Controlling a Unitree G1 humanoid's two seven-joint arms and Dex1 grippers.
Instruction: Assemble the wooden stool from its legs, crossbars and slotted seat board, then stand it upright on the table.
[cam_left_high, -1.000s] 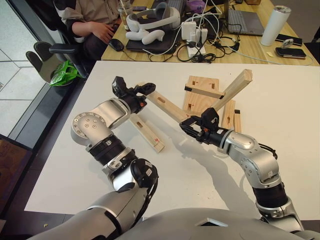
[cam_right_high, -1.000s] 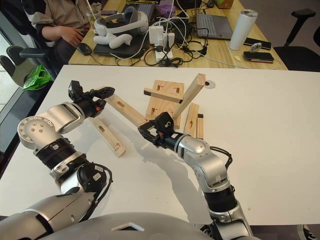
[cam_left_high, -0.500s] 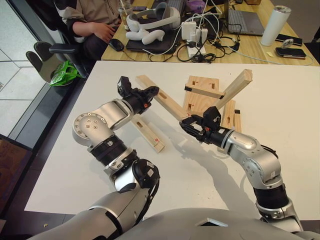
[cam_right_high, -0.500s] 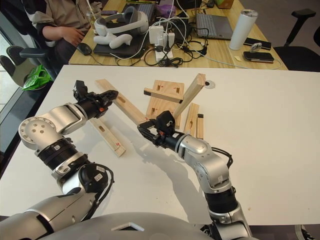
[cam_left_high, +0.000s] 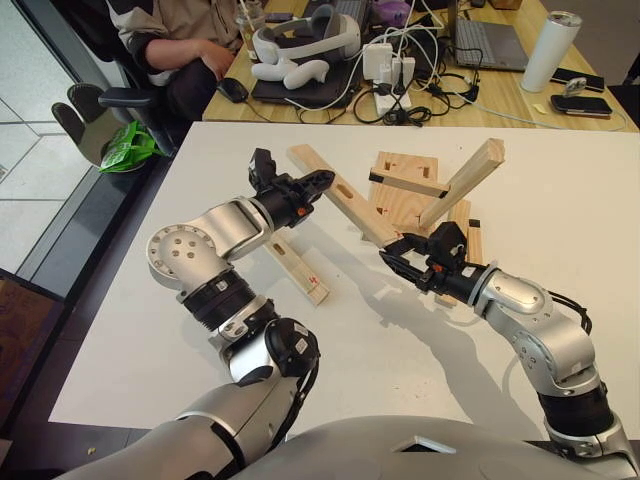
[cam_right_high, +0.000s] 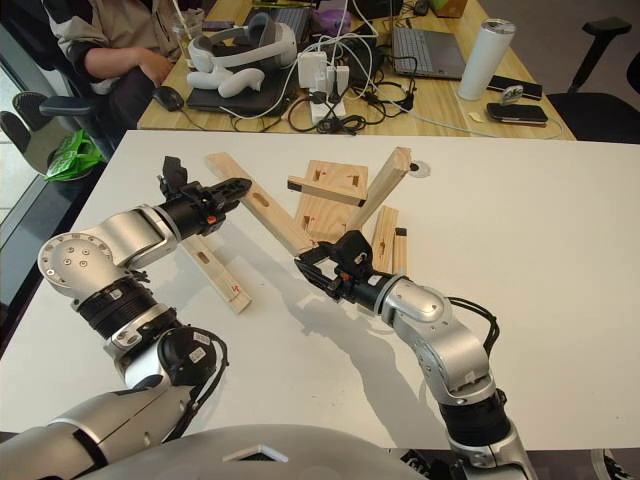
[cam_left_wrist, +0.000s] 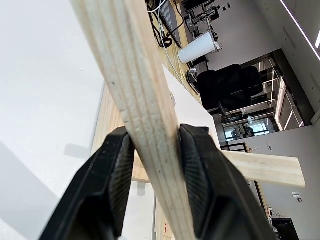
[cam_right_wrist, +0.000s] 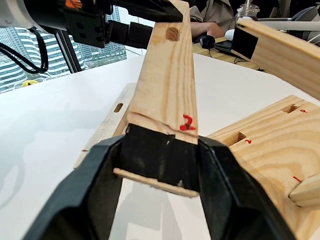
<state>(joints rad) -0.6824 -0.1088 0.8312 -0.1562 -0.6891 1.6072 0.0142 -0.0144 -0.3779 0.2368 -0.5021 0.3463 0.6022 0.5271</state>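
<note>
Across the white surface (cam_left_high: 150, 350), toward its far side: seat board (cam_left_high: 400, 195) lying flat, with a leaning leg (cam_left_high: 468, 175) propped up out of it and crossbars (cam_left_high: 462, 238) just beside. Nearer, under the left arm: a loose leg (cam_left_high: 297, 268) flat on the surface.

Carried clear of the surface between both arms: the held leg (cam_left_high: 345, 195), slanting from the left gripper (cam_left_high: 305, 185) down to the right gripper (cam_left_high: 405, 255). Left fingers (cam_left_wrist: 112, 175) clamped flat on both faces of the wood, partway along. Right fingers (cam_right_wrist: 100, 190) closed around the black-wrapped end (cam_right_wrist: 162, 157).

Probably the step in hand: seating that end in a slot (cam_right_wrist: 239, 136) of the seat board.

- Let go with the right gripper; carry the leg with the left.
- Pair the red mark (cam_right_wrist: 186, 123) on the held leg with the slot bearing a like mark.
- Square the end over the slot before pressing down.
- Pass wide of the leaning leg.
- Regrip higher before pushing home, the right fingers seemingly covering the very part meant for the slot.
</note>
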